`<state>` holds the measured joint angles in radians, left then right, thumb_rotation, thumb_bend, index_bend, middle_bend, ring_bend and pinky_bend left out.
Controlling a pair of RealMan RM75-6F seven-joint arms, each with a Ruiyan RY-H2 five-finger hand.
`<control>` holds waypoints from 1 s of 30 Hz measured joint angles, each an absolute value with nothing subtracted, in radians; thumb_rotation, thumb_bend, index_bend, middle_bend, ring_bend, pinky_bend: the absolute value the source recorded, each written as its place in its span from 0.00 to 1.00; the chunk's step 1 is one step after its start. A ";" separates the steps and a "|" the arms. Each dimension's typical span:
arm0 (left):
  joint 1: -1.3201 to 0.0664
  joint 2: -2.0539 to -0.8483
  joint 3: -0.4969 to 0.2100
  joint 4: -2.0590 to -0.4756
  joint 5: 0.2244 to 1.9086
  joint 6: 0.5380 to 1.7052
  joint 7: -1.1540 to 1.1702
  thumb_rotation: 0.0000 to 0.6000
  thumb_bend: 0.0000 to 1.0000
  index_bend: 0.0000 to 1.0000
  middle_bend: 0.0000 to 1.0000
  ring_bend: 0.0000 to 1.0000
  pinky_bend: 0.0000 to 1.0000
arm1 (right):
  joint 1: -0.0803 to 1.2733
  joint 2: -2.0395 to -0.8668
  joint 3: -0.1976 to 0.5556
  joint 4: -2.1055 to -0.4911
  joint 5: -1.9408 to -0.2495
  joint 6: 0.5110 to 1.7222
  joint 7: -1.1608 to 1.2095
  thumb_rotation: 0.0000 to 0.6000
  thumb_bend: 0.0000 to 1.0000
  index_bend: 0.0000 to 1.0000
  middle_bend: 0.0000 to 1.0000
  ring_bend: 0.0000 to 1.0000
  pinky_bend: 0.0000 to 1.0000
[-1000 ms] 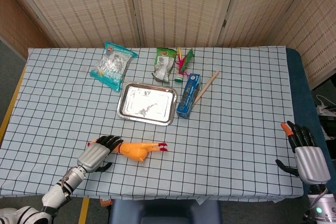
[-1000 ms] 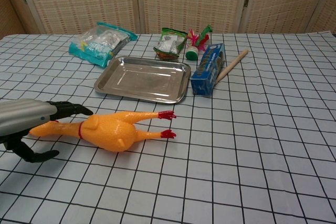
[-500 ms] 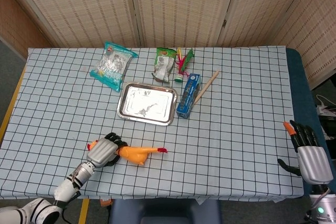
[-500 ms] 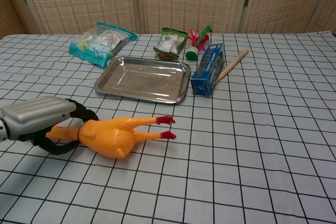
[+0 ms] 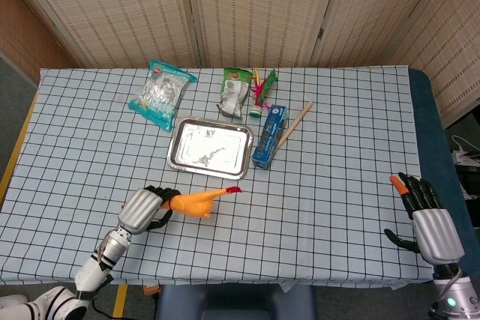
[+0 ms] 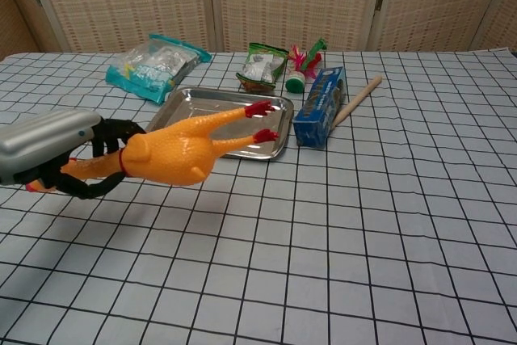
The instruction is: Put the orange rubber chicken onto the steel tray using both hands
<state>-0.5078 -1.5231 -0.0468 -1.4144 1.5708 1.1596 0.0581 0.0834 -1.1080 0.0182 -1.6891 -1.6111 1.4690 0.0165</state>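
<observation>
The orange rubber chicken [image 5: 195, 201] [image 6: 182, 151] hangs off the cloth, its red feet pointing toward the steel tray [image 5: 187, 161] [image 6: 190, 139]. My left hand [image 5: 142, 210] [image 6: 60, 155] grips the chicken's neck, near the table's front left. The tray lies just beyond the feet and holds nothing. My right hand [image 5: 426, 219] hovers at the table's front right edge, fingers apart and holding nothing; only the head view shows it.
Behind the tray lie a teal snack bag [image 5: 160, 94], a green packet [image 5: 235, 92], a small bottle with feathers [image 5: 259, 95], a blue box [image 5: 269, 136] and a wooden stick [image 5: 295, 123]. A checked cloth [image 5: 337, 170] covers the table.
My left hand closed round the chicken's neck and lifted it off the cloth, swinging its feet up toward the tray. My right hand shifted slightly left.
</observation>
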 measured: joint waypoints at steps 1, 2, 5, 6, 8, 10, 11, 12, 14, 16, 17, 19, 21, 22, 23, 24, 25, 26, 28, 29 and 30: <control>-0.509 -1.519 -0.049 -1.426 1.568 1.159 0.063 1.00 0.74 0.81 0.76 0.54 0.47 | 0.098 -1.097 0.020 -1.709 -1.617 1.451 0.023 1.00 0.12 0.00 0.00 0.00 0.00; -0.511 -1.514 -0.052 -1.438 1.565 1.154 0.069 1.00 0.74 0.81 0.76 0.54 0.47 | 0.121 -1.081 0.023 -1.739 -1.624 1.422 0.032 1.00 0.12 0.00 0.00 0.00 0.00; -0.525 -1.506 -0.060 -1.470 1.551 1.129 0.109 1.00 0.74 0.81 0.76 0.54 0.48 | 0.196 -1.043 0.042 -1.826 -1.629 1.324 0.044 1.00 0.12 0.00 0.00 0.00 0.00; -0.530 -1.505 -0.062 -1.476 1.548 1.123 0.122 1.00 0.74 0.81 0.76 0.54 0.48 | 0.222 -1.033 0.051 -1.851 -1.626 1.288 0.044 1.00 0.12 0.00 0.00 0.00 0.00; -0.540 -1.506 -0.066 -1.491 1.540 1.109 0.151 1.00 0.74 0.81 0.76 0.54 0.48 | 0.288 -1.016 0.076 -1.907 -1.606 1.193 0.037 1.00 0.12 0.00 0.00 0.00 0.00; -0.551 -1.506 -0.072 -1.508 1.530 1.093 0.180 1.00 0.74 0.81 0.76 0.54 0.48 | 0.349 -1.005 0.101 -1.953 -1.574 1.107 0.026 1.00 0.12 0.00 0.00 0.00 0.00; -0.555 -1.507 -0.074 -1.513 1.525 1.089 0.188 1.00 0.74 0.81 0.76 0.54 0.48 | 0.390 -1.000 0.118 -1.982 -1.547 1.056 0.016 1.00 0.12 0.00 0.00 0.00 0.00; -0.559 -1.507 -0.076 -1.517 1.522 1.085 0.195 1.00 0.74 0.81 0.76 0.54 0.48 | 0.419 -0.997 0.130 -1.999 -1.525 1.024 0.008 1.00 0.12 0.00 0.00 0.00 0.00; -0.565 -1.507 -0.079 -1.523 1.521 1.080 0.211 1.00 0.74 0.81 0.76 0.54 0.48 | 0.479 -1.001 0.155 -2.026 -1.467 0.963 -0.010 1.00 0.12 0.00 0.00 0.00 0.00; -0.576 -1.505 -0.086 -1.534 1.511 1.067 0.244 1.00 0.74 0.81 0.76 0.54 0.48 | 0.528 -1.015 0.177 -2.035 -1.410 0.907 -0.029 1.00 0.12 0.00 0.00 0.00 0.00; -0.581 -1.503 -0.089 -1.541 1.502 1.060 0.258 1.00 0.74 0.81 0.76 0.54 0.48 | 0.567 -1.027 0.189 -2.038 -1.358 0.868 -0.050 1.00 0.12 0.00 0.00 0.00 0.00; -0.591 -1.497 -0.096 -1.554 1.477 1.044 0.284 1.00 0.74 0.81 0.76 0.54 0.48 | 0.627 -1.049 0.202 -2.040 -1.265 0.822 -0.096 1.00 0.12 0.00 0.00 0.00 0.00; -0.599 -1.492 -0.102 -1.564 1.453 1.027 0.297 1.00 0.74 0.81 0.76 0.54 0.48 | 0.697 -1.080 0.211 -2.039 -1.142 0.791 -0.159 1.00 0.12 0.00 0.00 0.00 0.00; -0.603 -1.490 -0.104 -1.567 1.442 1.019 0.301 1.00 0.74 0.81 0.76 0.54 0.48 | 0.728 -1.095 0.213 -2.037 -1.086 0.782 -0.185 1.00 0.12 0.00 0.00 0.00 0.00; -0.607 -1.488 -0.107 -1.569 1.431 1.012 0.305 1.00 0.74 0.81 0.76 0.54 0.48 | 0.769 -1.114 0.214 -2.035 -1.010 0.773 -0.218 1.00 0.12 0.00 0.00 0.00 0.00; -0.612 -1.486 -0.111 -1.572 1.417 1.003 0.312 1.00 0.74 0.81 0.76 0.54 0.48 | 0.801 -1.128 0.215 -2.032 -0.953 0.767 -0.243 1.00 0.12 0.00 0.00 0.00 0.00; -0.616 -1.484 -0.115 -1.573 1.407 0.998 0.318 1.00 0.74 0.81 0.76 0.54 0.48 | 0.833 -1.143 0.214 -2.029 -0.897 0.763 -0.267 1.00 0.12 0.00 0.00 0.00 0.00; -0.621 -1.483 -0.118 -1.575 1.399 0.994 0.325 1.00 0.74 0.81 0.76 0.54 0.48 | 0.877 -1.164 0.214 -2.025 -0.825 0.760 -0.300 1.00 0.12 0.00 0.00 0.00 0.00; -0.630 -1.480 -0.128 -1.578 1.377 0.986 0.336 1.00 0.74 0.81 0.76 0.54 0.48 | 0.944 -1.198 0.211 -2.018 -0.726 0.762 -0.346 1.00 0.12 0.00 0.00 0.00 0.00; -0.632 -1.479 -0.130 -1.579 1.371 0.984 0.338 1.00 0.74 0.81 0.76 0.54 0.48 | 0.987 -1.221 0.210 -2.012 -0.669 0.764 -0.371 1.00 0.12 0.00 0.00 0.00 0.00; -0.637 -1.477 -0.134 -1.581 1.360 0.978 0.342 1.00 0.74 0.81 0.76 0.55 0.48 | 1.018 -1.237 0.208 -2.008 -0.629 0.765 -0.386 1.00 0.12 0.00 0.00 0.00 0.00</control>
<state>-0.6375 -1.4772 -0.1343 -1.5810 1.3596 0.9780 0.3423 1.0177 -1.2369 0.2082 -2.0077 -0.6293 0.7646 -0.3863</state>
